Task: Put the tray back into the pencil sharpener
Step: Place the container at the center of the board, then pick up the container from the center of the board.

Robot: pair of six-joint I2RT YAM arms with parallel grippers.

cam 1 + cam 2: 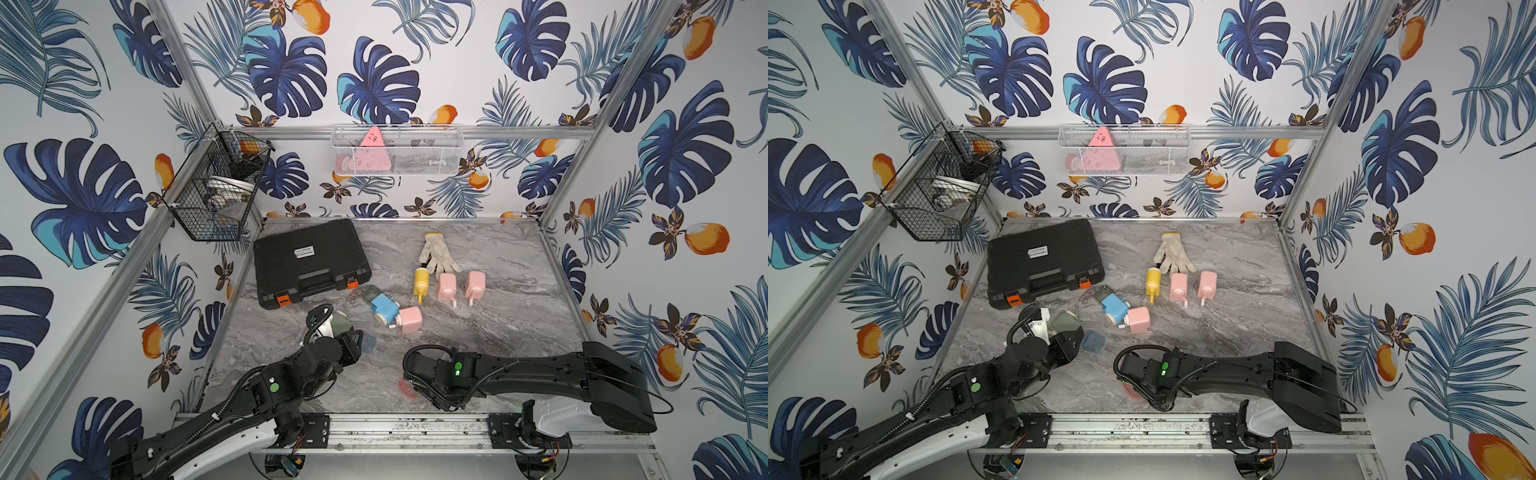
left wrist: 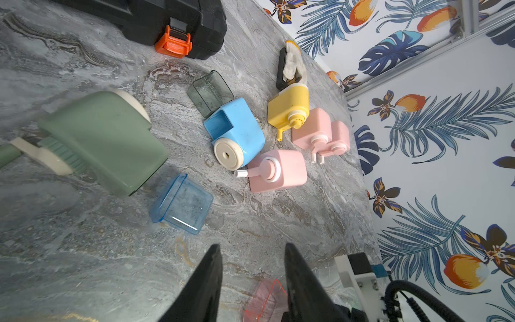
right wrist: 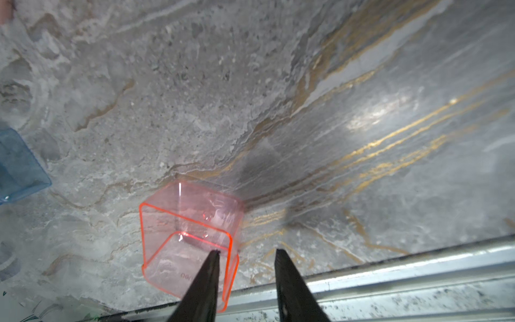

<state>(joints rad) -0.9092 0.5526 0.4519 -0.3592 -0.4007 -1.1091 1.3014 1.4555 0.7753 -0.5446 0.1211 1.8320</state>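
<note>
Right claw (image 3: 246,251) hangs low at the near edge of the grey marble table (image 1: 498,332). Its two black fingers are narrowly apart and straddle one side wall of a clear pink plastic tray (image 3: 189,223) lying there; we cannot tell whether they touch it. Left claw (image 2: 252,248) is parted around nothing, near a sage-green sharpener (image 2: 106,139) and a clear blue tray (image 2: 182,205). A smoky grey tray (image 2: 210,92) leans on a sky-blue sharpener (image 2: 239,131). We count three loose trays. We count six sharpeners: one green, one blue, one yellow sharpener (image 2: 289,107) and three pink sharpeners (image 1: 410,319) (image 1: 446,286) (image 1: 474,282). We also count one white glove (image 1: 436,251) and one shut black plastic case (image 1: 309,259). A white mesh basket (image 1: 436,164) holds a pink triangular object (image 1: 370,153). A black wire basket (image 1: 199,220) holds white items we cannot identify.
</note>
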